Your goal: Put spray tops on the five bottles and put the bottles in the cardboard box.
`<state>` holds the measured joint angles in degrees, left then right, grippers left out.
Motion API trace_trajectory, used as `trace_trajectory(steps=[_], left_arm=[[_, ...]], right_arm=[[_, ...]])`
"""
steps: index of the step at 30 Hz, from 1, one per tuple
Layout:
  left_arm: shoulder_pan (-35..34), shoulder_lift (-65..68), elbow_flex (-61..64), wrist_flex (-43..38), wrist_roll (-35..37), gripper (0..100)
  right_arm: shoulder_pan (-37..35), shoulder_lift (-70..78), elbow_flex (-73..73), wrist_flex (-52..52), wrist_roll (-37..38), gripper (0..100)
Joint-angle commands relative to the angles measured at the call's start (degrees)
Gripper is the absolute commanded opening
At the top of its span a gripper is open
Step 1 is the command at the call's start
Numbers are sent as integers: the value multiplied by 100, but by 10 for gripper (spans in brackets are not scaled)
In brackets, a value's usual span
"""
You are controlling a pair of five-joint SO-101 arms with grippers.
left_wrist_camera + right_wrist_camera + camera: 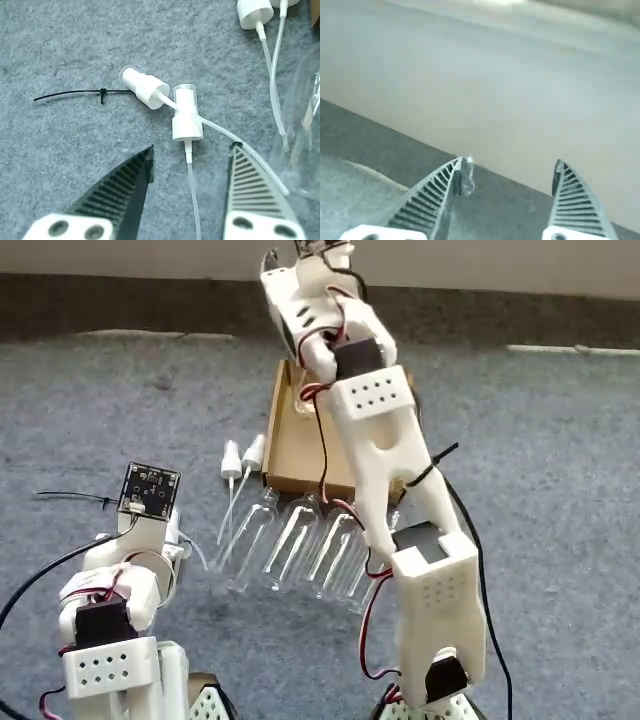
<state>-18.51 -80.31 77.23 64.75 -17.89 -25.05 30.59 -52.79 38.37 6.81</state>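
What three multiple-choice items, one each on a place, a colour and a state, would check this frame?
1. Where do the bottles lie?
A. on the carpet by the box
B. upright inside a tray
C. held up in a person's hand

2. What colour are the spray tops?
A. black
B. white
C. blue

3. How do the left gripper's fingers stand?
A. shut on a bottle
B. shut and empty
C. open over one of the spray tops

Answers:
1. A: the high view shows them lying in a row on the carpet at the box's near edge.
2. B: every one in the left wrist view is white.
3. C: the left wrist view shows the fingers apart, one on each side of a tube.
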Motion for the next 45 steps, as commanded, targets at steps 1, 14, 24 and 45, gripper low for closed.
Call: trace_trajectory(steps=[1,14,24,45], left_arm=[[-48,-48,-40,-97,-35,228],[101,-13,-22,-70,-35,228],[136,-48,92,-105,-35,228],[136,-22,119,-193,-35,228]], right_arm=[[207,-171,-1587,1701,44,236],[1420,-295,-2809,6290,-1284,235],[1525,-2255,2677,5807,-1327,235],[1244,-4338,8822,2756,-2541,239]])
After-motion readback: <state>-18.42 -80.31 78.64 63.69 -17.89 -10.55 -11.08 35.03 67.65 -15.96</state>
